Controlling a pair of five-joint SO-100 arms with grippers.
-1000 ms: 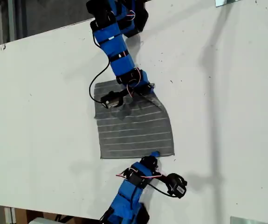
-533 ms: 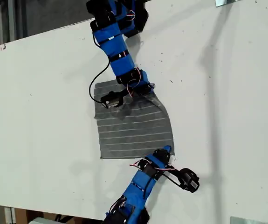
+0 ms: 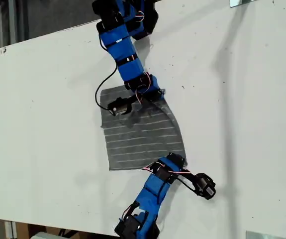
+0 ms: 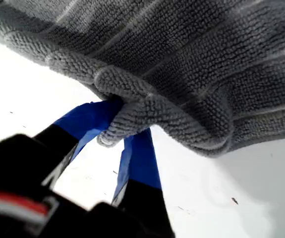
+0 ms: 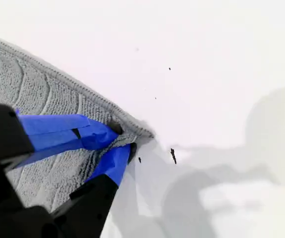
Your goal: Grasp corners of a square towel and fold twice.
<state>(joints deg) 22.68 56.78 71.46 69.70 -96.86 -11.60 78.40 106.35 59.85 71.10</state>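
Both pincers pinch towel corners.
My first pincer (image 4: 117, 124) and second pincer (image 5: 117, 141) each grip the towel (image 3: 143, 134): soft, light, limp.

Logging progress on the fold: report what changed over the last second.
My second claw swung toward the exterior view's right and onto the towel, where it now pinches the near corner. My first claw kept its grip on the far corner, which is held raised. The towel did not shift.
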